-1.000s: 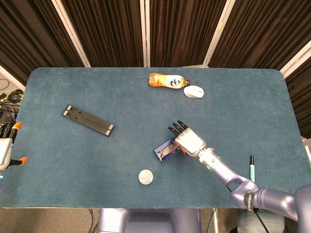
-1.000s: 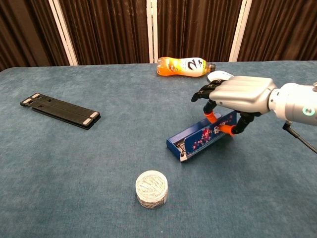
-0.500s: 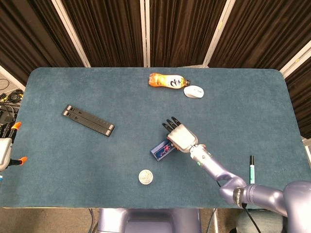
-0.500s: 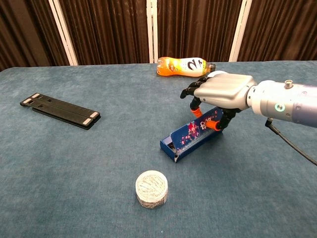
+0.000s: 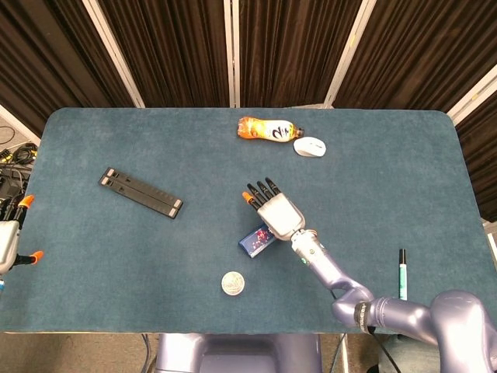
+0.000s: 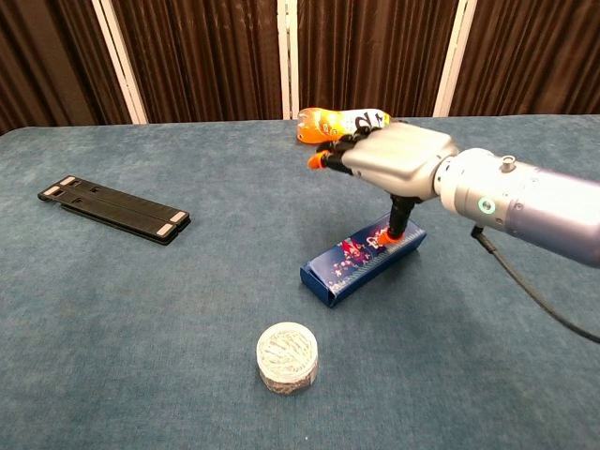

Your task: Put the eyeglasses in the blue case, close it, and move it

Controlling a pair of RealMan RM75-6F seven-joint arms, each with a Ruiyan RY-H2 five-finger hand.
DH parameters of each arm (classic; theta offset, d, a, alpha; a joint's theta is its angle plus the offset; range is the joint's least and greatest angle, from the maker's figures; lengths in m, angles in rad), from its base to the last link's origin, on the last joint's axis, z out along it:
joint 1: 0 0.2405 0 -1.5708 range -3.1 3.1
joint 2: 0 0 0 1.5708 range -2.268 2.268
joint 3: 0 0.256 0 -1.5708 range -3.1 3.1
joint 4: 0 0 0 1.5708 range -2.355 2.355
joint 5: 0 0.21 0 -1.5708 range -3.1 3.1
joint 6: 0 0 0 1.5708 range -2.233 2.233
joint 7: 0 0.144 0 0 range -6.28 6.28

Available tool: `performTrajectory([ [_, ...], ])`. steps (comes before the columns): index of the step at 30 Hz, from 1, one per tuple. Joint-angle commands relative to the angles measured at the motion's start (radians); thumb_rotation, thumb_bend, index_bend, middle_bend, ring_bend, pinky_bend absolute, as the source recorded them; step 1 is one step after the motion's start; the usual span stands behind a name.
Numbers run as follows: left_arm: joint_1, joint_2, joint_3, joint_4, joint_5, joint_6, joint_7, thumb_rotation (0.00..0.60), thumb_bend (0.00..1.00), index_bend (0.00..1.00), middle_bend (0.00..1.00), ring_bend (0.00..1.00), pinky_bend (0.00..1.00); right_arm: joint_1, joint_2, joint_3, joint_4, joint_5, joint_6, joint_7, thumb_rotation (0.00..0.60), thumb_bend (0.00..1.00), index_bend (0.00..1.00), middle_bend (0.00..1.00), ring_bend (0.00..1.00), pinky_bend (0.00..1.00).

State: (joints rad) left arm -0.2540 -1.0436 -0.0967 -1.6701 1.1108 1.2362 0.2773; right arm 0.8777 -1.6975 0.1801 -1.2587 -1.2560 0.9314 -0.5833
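The blue case (image 5: 255, 239) (image 6: 361, 264) lies with its lid down near the middle of the table, its patterned top facing up. My right hand (image 5: 273, 211) (image 6: 394, 159) hovers over the case's far right end with its fingers stretched forward and apart, holding nothing. Only its thumb reaches down and touches the lid. The eyeglasses are not visible in either view. My left hand shows only at the left edge of the head view.
An orange bottle (image 5: 266, 129) (image 6: 342, 125) and a white mouse (image 5: 310, 146) lie at the far edge. A black folded stand (image 5: 140, 193) (image 6: 114, 208) lies to the left. A round tin (image 5: 233, 283) (image 6: 287, 356) sits in front of the case, and a pen (image 5: 402, 269) lies at the right.
The case's lid went from open to down flat. My right hand moved left over the case and its fingers lifted off the lid and straightened, leaving the thumb on top.
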Motion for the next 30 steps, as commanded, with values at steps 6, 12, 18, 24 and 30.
performTrajectory([
  [6, 0.0, 0.001, 0.0, 0.001, 0.002, -0.001, -0.004, 0.6, 0.0, 0.0, 0.0, 0.0, 0.0, -0.023, 0.087, 0.007, -0.125, -0.043, 0.041, 0.074, 0.6, 0.0, 0.05, 0.0, 0.0, 0.0],
  [12, 0.0, -0.001, 0.001, -0.002, 0.003, 0.001, 0.003, 0.6, 0.0, 0.0, 0.0, 0.0, 0.0, -0.03, 0.202, -0.044, -0.212, -0.053, -0.034, 0.097, 0.6, 0.0, 0.03, 0.0, 0.0, 0.0],
  [18, -0.002, -0.006, 0.004, -0.001, 0.001, 0.001, 0.016, 0.6, 0.0, 0.0, 0.0, 0.0, 0.0, -0.018, 0.199, -0.084, -0.172, -0.075, -0.103, 0.159, 0.6, 0.0, 0.0, 0.0, 0.0, 0.0],
  [24, -0.005, -0.011, 0.002, 0.004, -0.009, -0.004, 0.022, 0.6, 0.0, 0.0, 0.0, 0.0, 0.0, 0.013, 0.157, -0.103, -0.108, -0.11, -0.153, 0.191, 0.6, 0.0, 0.0, 0.0, 0.0, 0.0],
  [30, -0.008, -0.013, 0.002, 0.011, -0.015, -0.013, 0.02, 0.6, 0.0, 0.0, 0.0, 0.0, 0.0, 0.028, 0.115, -0.105, -0.062, -0.115, -0.169, 0.202, 0.6, 0.01, 0.01, 0.0, 0.0, 0.0],
])
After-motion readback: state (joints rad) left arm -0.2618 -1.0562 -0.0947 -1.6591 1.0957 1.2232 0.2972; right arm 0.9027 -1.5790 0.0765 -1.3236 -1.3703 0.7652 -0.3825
